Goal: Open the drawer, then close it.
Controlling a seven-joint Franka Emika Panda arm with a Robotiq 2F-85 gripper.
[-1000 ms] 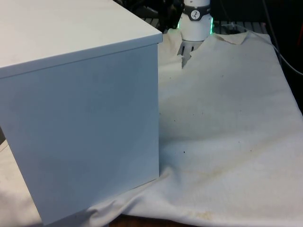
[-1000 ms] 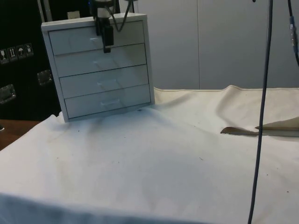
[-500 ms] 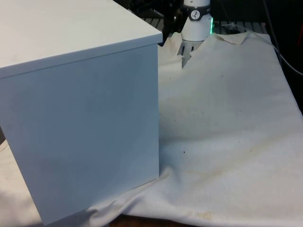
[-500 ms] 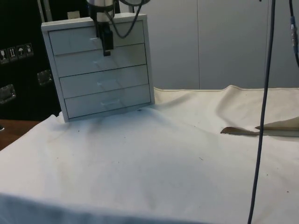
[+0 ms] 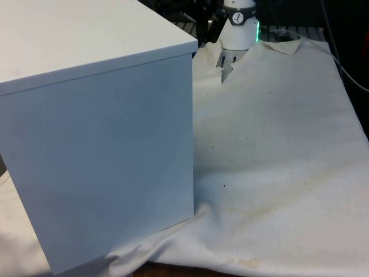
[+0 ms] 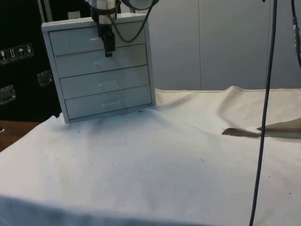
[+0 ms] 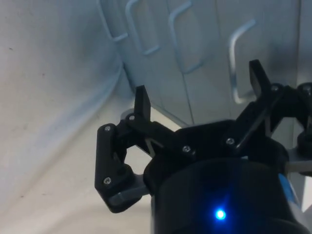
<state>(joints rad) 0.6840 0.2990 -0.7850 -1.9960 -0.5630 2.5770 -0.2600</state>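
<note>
A white chest of drawers [image 6: 123, 77] with four stacked drawers stands at the table's far left in the side view, and all its drawers look shut. In the front view the chest [image 5: 104, 144] turns its plain side and top to me on the front view's left. My black gripper [image 6: 109, 47] hangs fingers down in front of the top drawer [image 6: 75, 41], close to its handle. Beyond the chest's far corner the gripper [image 5: 226, 68] points at the cloth. In the wrist view the gripper [image 7: 199, 90] is open, nothing between its fingers, with the nearest drawer handle [image 7: 237, 63] just beyond.
The white cloth [image 6: 155, 160] spreads wide and bare before the chest. A raised fold in the cloth [image 6: 261, 132] lies at the side view's right. A dark cable [image 6: 264, 117] hangs down there in the foreground.
The gripper has shifted only slightly in front of the top drawer, and the wrist has turned a little. The drawers have stayed shut.
</note>
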